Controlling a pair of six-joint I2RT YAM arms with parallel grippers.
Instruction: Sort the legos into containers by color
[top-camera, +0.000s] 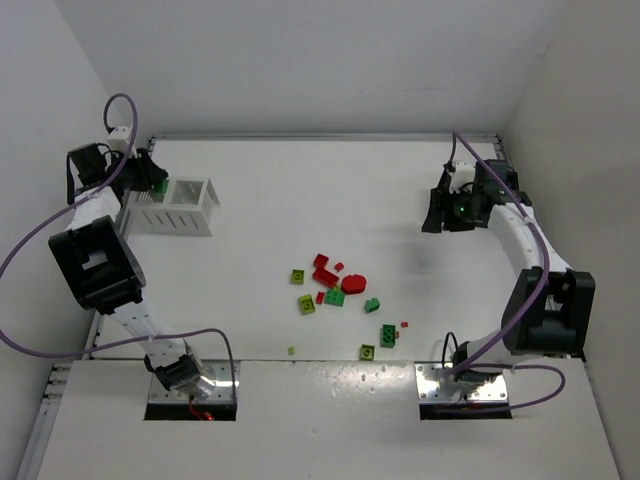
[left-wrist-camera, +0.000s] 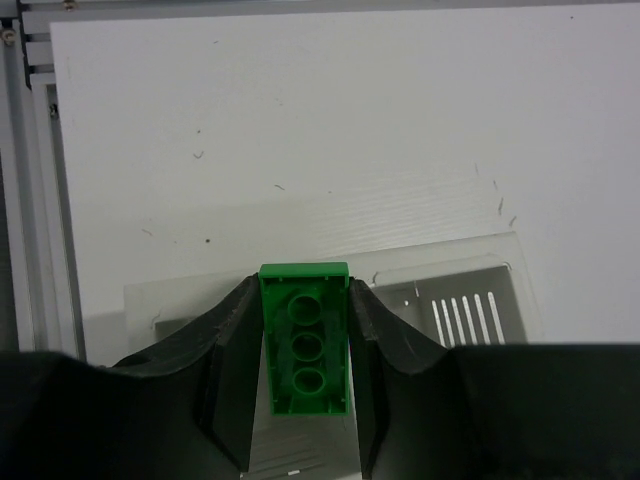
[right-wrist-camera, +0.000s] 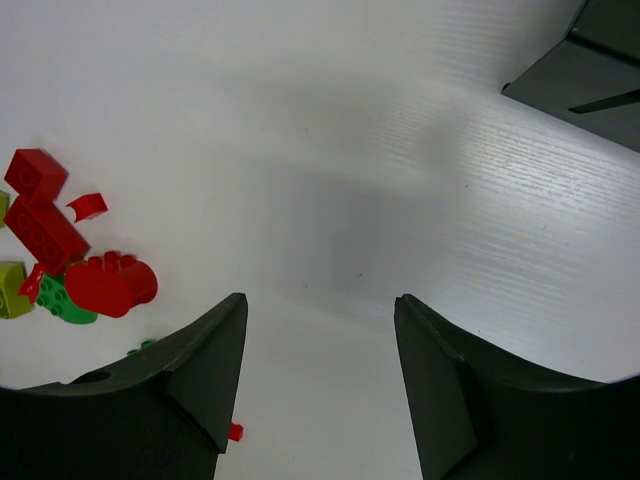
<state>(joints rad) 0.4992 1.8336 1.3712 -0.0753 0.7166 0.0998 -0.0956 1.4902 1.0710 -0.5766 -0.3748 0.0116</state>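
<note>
The left gripper (left-wrist-camera: 303, 292) pinches a green brick (left-wrist-camera: 303, 345), 1 finger pressed on each long side, 3 circles in a row on the face turned to the camera; directly beneath it lies the white bin (left-wrist-camera: 465, 315), its slats showing at the lower right of the left wrist view; in the top view this bin (top-camera: 185, 212) sits at the upper left of the table (top-camera: 300, 190), with the gripper over its left end. The right gripper (right-wrist-camera: 320, 315) is spread wide with nothing between its fingers, above bare table; a dark shape (right-wrist-camera: 590, 60) cuts the upper right corner of that view, too cropped to identify. The loose legos (top-camera: 335, 290) lie scattered at the centre of the top view, well apart from both grippers: red bricks (top-camera: 323, 270), the flat round red piece (top-camera: 353, 284), green and yellow-green bits around them.
</note>
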